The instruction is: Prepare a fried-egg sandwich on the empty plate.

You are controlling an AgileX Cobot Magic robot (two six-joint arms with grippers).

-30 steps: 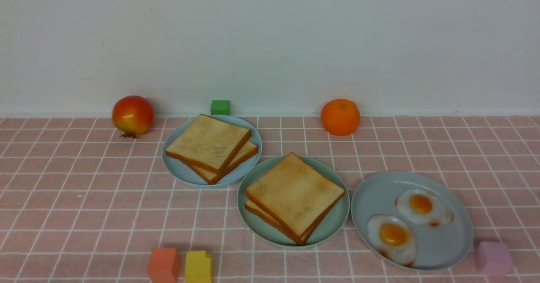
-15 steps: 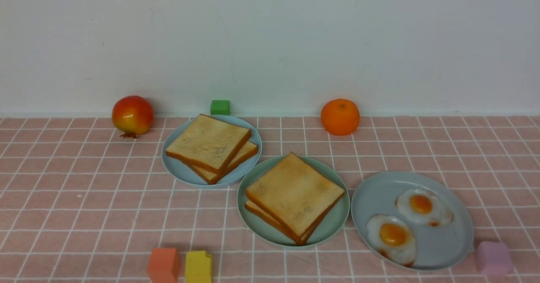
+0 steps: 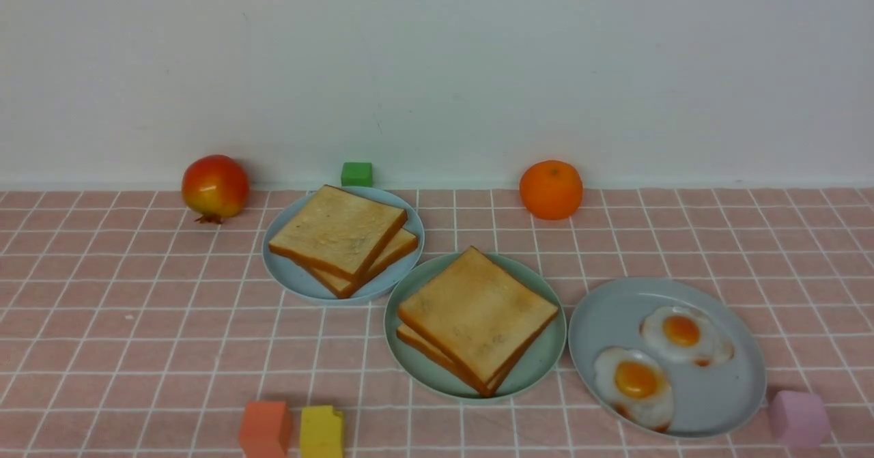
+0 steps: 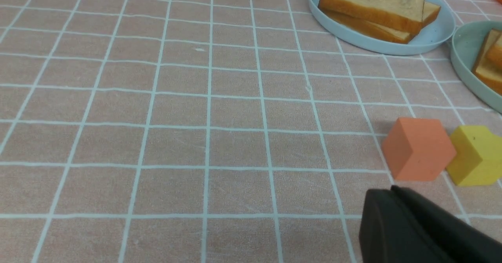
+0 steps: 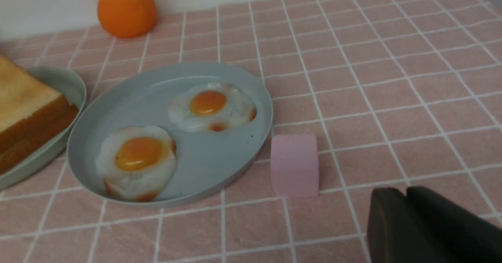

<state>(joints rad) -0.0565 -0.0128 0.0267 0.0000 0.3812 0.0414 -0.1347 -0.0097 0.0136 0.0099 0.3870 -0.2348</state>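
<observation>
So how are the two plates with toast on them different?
The blue plate sits farther back and to the left; the mint-green plate sits nearer, in the middle. The blue plate's slices are fanned, so the lower one pokes out a lot; the green plate's toast is stacked more evenly. Both are round and hold two golden toast slices.

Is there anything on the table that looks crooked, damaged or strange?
Nothing is spilled or broken. Small oddities: on the pale blue plate the two toast slices sit twisted against each other, and the yellow block seems to have a notch in its top edge. The stacked toast shows no egg between its slices.
</observation>
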